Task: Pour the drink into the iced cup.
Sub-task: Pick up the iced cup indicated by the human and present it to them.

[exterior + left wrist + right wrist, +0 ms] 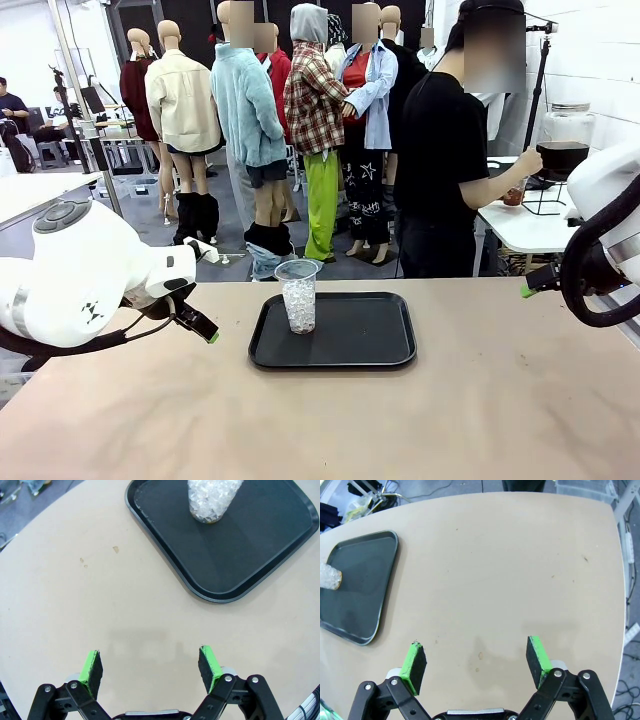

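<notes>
Jaws of the left gripper (149, 652) are being shown spread wide over the bare table (60, 605) at the near left, with nothing being gripped. Moving right, the iced cup (298, 295) is being carried upright on the black tray (370, 345) at the middle of the table. It is sitting toward the tray's left side, packed with ice, and no dark liquid is being seen in it. At the right edge, the right gripper (475, 642) is likewise being presented fully open and empty. Past the far right corner, the drink (514, 195) is being handled by the person's hand (527, 163) at a side table (530, 235), well apart from both grippers, so nothing is being poured yet.

Risks are being weighed. At a handover, the drink's container could be squeezed too hard or taken off-centre, and liquid spilled. During tipping, the light iced cup could be knocked over by a finger, or the stream could be splashed off the ice onto the tray.
</notes>
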{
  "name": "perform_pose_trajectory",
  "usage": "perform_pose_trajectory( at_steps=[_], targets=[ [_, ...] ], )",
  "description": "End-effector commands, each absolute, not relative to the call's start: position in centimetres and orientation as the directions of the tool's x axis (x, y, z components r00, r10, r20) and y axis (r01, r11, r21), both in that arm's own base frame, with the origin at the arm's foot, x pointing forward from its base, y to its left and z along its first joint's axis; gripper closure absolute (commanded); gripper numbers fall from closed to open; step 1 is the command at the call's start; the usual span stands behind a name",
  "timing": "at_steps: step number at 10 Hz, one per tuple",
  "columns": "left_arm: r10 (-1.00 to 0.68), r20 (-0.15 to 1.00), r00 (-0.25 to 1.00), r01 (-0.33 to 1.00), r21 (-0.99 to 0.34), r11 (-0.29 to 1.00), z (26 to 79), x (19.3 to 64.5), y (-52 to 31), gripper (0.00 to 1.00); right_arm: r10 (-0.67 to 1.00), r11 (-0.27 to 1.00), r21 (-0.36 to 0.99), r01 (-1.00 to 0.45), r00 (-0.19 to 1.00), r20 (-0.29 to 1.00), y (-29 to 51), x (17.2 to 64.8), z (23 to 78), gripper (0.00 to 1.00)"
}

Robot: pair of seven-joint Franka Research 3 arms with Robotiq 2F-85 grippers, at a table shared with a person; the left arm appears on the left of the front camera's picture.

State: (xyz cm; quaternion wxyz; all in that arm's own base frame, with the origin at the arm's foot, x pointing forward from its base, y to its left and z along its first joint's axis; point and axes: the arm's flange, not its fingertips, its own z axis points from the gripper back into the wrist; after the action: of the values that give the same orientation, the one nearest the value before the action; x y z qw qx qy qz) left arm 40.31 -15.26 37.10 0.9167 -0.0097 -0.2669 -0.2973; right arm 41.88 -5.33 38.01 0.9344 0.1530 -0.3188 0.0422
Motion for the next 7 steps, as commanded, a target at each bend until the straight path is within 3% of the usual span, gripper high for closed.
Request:
perform_pose_trajectory(
  at_steps=[1,7],
  targets=[
    [-0.536,0.497,0.682,0.548,0.139,0.825,37.14,40.33,-15.10,0.00,-0.015,0.948,0.257,-0.185,0.786,0.619,-5.24,41.82,37.91,0.00],
    [-0.536,0.497,0.682,0.548,0.139,0.825,37.14,40.33,-15.10,0.00,-0.015,0.948,0.257,-0.185,0.786,0.619,-5.24,41.82,37.91,0.00]
  ],
)
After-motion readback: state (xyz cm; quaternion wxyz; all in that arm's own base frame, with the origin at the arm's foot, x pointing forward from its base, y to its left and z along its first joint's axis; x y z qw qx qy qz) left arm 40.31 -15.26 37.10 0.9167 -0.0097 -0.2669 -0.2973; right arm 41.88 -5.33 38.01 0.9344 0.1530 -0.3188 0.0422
